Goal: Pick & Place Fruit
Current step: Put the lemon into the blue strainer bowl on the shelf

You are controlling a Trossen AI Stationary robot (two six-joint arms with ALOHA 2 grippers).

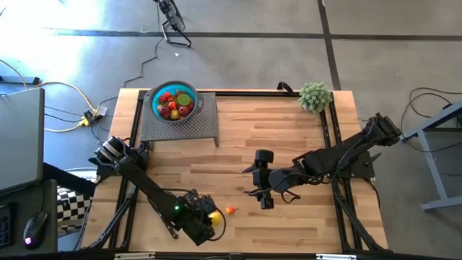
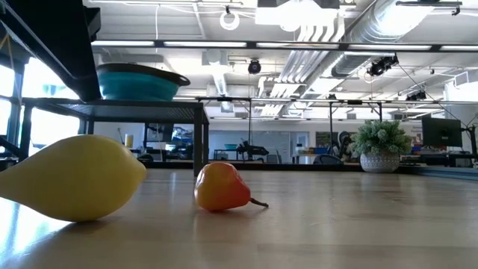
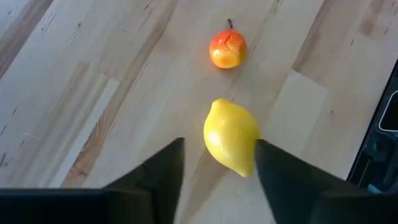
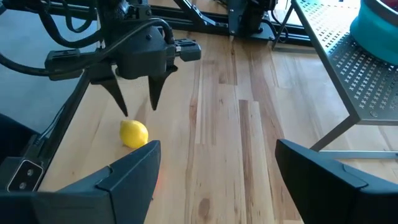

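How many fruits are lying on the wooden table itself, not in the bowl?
2. A yellow lemon lies under the left tool, near the table's front edge. A small orange fruit lies just beside it. None seems hidden.

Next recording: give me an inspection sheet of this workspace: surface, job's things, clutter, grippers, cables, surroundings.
Surface: wooden table, a grey mesh stand at its far left corner.
Job's things: teal bowl on the stand, holding red, yellow and green fruit; lemon and small orange fruit lie apart on the table near the front edge.
Clutter: fuzzy green plant ball at the far right corner.
Grippers: left gripper above the lemon, fingers open, not touching it; right gripper mid-table, open, empty.
Cables: yellow and white leads on the floor left of the table.
Surroundings: open room with ceiling ducts; monitor at left; no people seen.
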